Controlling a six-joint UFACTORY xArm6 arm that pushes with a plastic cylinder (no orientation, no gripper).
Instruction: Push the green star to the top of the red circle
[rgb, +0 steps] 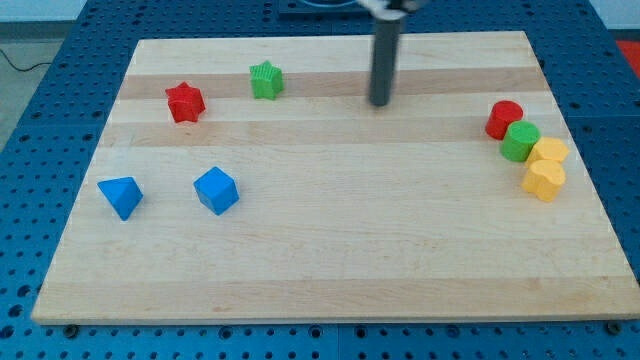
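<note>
1. The pale wooden board (330, 250) lies on a blue perforated table (40, 120). The arm ends in a plain dark rod with nothing to open or close, so there is no grasp to report. My tip (379, 103) rests on the board near the view's top, roughly midway across.

2. The green star-shaped block (266, 80) sits toward the view's upper left, well apart from my tip and to its left. A red star-shaped block (185, 102) lies near it, slightly lower and further left, not touching it.

3. The red circular block (504, 119) stands at the view's right edge of the board, at the head of a tight cluster. A green round block (520, 141) sits just below it, with a yellow block (550, 152) and a yellow heart-like block (544, 180) beyond; their exact shapes are hard to read.

4. Two blue blocks, a blue wedge-like block (121, 196) and a blue cube-like block (216, 190), sit at lower left, away from any likely path.

5. In my judgement the task is barely begun. The green star is still well away from the red circle, and my tip stands between them, touching neither.

6. What is left: bring my tip round to the star's left side, then push it rightward along the upper strip until it rests just above the red circle without disturbing the cluster.
</note>
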